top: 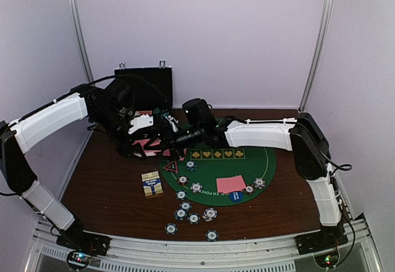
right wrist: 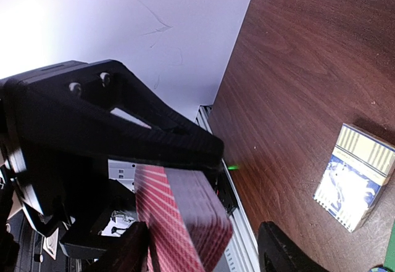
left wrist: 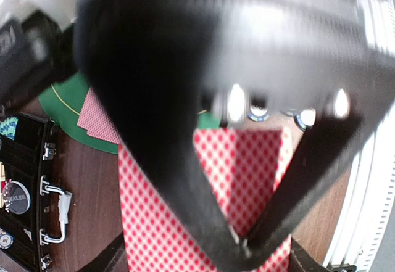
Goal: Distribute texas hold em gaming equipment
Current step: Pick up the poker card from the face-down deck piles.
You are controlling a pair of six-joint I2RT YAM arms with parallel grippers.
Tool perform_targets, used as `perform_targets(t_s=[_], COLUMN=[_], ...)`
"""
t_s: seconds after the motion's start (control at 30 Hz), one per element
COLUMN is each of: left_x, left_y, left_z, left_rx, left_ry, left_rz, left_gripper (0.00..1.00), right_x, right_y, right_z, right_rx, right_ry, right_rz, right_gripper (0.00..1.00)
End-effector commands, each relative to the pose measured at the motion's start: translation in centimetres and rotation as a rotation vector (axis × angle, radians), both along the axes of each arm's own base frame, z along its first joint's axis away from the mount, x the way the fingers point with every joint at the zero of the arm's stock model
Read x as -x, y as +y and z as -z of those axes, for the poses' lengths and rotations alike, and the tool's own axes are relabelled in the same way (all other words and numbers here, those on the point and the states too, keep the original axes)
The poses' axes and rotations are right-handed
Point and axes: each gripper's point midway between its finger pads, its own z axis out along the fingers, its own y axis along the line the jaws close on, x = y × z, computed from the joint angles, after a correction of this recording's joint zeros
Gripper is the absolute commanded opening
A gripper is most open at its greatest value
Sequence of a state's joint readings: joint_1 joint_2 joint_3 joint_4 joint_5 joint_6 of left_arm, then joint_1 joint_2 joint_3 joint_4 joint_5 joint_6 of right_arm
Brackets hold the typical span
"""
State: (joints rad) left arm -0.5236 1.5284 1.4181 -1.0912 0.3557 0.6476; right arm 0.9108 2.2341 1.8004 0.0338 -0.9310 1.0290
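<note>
The left claw (left wrist: 244,247) is stopped part-open on the deck (left wrist: 247,167), its fingers apart over the red-patterned backs. It holds the deck in the air off the far left edge of the green mat (top: 259,161). The right claw (right wrist: 203,227) reaches in from the mat side and stands partly open, with the deck's free end between its fingers (right wrist: 274,247). One finger is close against the deck's side and a gap shows at the other, so it grips nothing.

Cards lie face down in two places on the mat, with a blue disc (top: 235,196) just beside the nearer ones and the triangle (top: 171,167) at the mat's left rim. Chips (top: 194,218) lie along the mat's near edge and on the bare table (top: 105,179) toward the arm bases. A card box (top: 152,184) lies left of the mat, nearer than the claws. The black case (top: 143,87) stands behind the left claw.
</note>
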Motion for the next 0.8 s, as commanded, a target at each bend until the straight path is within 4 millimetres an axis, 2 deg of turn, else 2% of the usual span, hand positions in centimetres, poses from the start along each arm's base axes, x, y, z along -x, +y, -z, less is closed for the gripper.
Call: perform_targets(t_s=[0.0,0.1,0.23,0.5,0.77], left_x=[-0.6,-0.4,-0.4,-0.4,-0.3], left_y=[-0.7,-0.7,-0.6,-0.3,-0.1], left_z=[-2.4,-2.2,-1.9,-1.2,-1.2], left_rx=[0.052,0.052,0.042,0.019,0.015], left_ry=[-0.05,-0.041,-0.043,-0.038,-0.041], left_rz=[0.011,0.013,0.013,0.015,0.015], left_gripper=[0.01,0.01,0.01,0.01,0.01], right_x=[-0.1,-0.1,0.1,0.5,0.5], right_y=[-1.7,-1.6,-1.6,-1.7,-2.5], right_z=[0.3,-0.5,-2.0,-3.2,-3.0], right_rx=[0.056,0.039,0.008,-0.02,0.005], right_ry=[0.005,0.001,-0.006,-0.01,-0.013], right_rz=[0.027,0.029,0.029,0.021,0.017], right_gripper=[0.61,0.56,0.46,0.3,0.25])
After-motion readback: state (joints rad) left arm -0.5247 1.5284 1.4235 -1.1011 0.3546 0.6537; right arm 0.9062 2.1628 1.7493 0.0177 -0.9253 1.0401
